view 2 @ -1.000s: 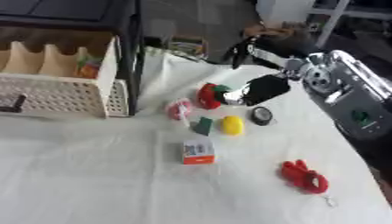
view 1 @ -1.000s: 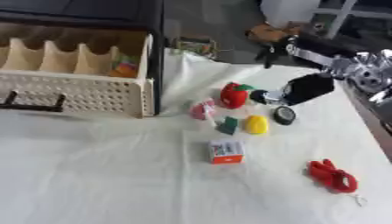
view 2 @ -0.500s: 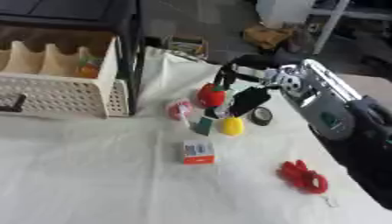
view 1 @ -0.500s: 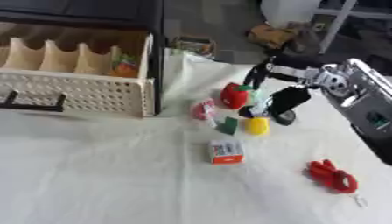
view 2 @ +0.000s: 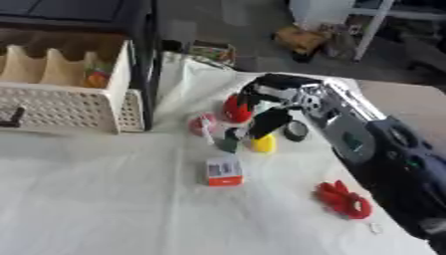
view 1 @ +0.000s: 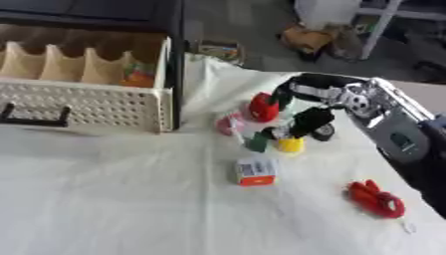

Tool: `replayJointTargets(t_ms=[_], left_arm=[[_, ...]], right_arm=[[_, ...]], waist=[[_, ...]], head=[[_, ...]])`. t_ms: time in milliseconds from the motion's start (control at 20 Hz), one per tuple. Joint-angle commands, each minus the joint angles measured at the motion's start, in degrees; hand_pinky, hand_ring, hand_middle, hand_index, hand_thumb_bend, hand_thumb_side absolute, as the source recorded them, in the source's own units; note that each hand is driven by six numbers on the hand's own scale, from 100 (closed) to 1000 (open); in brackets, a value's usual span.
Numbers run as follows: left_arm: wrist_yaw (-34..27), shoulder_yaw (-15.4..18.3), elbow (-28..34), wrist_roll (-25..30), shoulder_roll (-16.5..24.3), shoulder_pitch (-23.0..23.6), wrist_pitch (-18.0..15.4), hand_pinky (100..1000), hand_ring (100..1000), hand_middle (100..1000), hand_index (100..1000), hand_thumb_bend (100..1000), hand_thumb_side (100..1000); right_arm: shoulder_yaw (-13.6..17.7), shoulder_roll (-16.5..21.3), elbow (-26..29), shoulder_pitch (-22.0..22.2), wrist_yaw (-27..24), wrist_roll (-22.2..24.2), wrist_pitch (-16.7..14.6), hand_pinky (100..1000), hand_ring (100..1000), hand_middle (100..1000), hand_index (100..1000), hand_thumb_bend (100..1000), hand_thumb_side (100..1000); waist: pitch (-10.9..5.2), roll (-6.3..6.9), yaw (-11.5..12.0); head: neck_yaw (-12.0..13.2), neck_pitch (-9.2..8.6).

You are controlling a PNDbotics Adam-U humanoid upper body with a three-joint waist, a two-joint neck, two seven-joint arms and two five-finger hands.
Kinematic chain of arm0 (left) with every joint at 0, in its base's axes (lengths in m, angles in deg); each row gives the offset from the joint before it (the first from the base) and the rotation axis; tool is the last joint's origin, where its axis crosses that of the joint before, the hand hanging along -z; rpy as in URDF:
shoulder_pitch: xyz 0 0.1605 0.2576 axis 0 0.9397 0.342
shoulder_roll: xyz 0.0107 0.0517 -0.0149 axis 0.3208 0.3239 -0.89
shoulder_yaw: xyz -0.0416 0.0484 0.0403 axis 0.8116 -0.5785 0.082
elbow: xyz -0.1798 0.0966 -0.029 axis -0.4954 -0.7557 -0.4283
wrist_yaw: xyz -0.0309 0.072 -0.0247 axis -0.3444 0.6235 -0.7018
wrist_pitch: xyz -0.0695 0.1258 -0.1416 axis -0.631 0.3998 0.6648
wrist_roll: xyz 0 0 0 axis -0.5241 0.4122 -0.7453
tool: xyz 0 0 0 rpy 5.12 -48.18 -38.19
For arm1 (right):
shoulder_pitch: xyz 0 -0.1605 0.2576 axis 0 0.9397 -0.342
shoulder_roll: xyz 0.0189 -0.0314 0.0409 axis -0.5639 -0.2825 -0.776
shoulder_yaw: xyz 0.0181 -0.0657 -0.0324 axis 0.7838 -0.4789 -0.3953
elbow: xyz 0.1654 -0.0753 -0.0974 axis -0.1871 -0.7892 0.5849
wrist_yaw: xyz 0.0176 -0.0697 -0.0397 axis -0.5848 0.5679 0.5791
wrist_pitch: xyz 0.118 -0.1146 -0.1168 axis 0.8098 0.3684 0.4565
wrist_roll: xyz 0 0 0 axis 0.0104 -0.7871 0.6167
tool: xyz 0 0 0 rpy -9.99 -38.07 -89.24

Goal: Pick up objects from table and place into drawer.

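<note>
Several small things lie on the white-clothed counter point(view 1: 131, 209): nearest, a red tangle point(view 1: 376, 199) to the right, then a white and orange box point(view 1: 255, 172). Beyond it sit a yellow piece point(view 1: 290, 144) and a green piece point(view 1: 257, 142), a pink thing point(view 1: 230, 123) and a red toy point(view 1: 262, 107). The right hand point(view 1: 310, 121) reaches down over the yellow piece, fingers spread; whether it grips anything, I cannot tell. The drawer point(view 1: 87, 99) stands open at far left
</note>
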Motion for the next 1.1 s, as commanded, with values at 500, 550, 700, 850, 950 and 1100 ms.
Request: replayJointTargets(t_ms=[500, 550, 700, 850, 950, 1100], left_arm=[[-0.23, 0.45, 0.48, -0.03, 0.19, -0.99, 0.34, 221, 100, 119, 712, 100, 315], [-0.26, 0.44, 0.48, 0.00, 0.13, -1.04, 0.39, 221, 100, 119, 712, 100, 315], [-0.32, 0.38, 0.48, 0.14, -0.06, -1.20, 0.44, 220, 100, 118, 712, 100, 314], [-0.35, 0.40, 0.48, 0.23, -0.26, -1.34, 0.49, 220, 100, 118, 711, 100, 316], [-0.42, 0.40, 0.48, 0.26, -0.38, -1.45, 0.48, 219, 100, 118, 711, 100, 316], [-0.54, 0.35, 0.48, 0.43, -0.56, -1.53, 0.50, 220, 100, 116, 711, 100, 317]], right_arm=[[1.16, -0.56, -4.20, -1.23, 1.57, -1.33, -1.20, 871, 818, 645, 814, 479, 563], [1.14, -0.64, -4.28, -1.24, 1.62, -1.30, -1.24, 871, 818, 645, 814, 480, 562], [1.18, -0.92, -4.87, -1.26, 1.86, -1.37, -1.28, 871, 816, 641, 813, 487, 559], [1.28, -1.19, -5.57, -1.34, 1.98, -1.49, -1.32, 869, 814, 636, 808, 492, 556], [1.39, -1.37, -5.92, -1.39, 2.02, -1.73, -1.27, 867, 807, 623, 798, 498, 552], [1.41, -1.74, -6.64, -1.46, 2.35, -2.09, -1.19, 866, 809, 625, 800, 506, 532]], waist=[[-0.30, 0.26, 0.69], [-0.26, 0.24, 0.75], [-0.11, 0.15, 1.01], [0.03, 0.02, 1.33], [0.10, -0.10, 1.59], [0.12, -0.23, 1.97]], head=[[-0.60, 0.74], [-0.60, 0.85], [-0.68, 1.06], [-0.72, 1.39], [-0.74, 1.65], [-0.77, 1.65]])
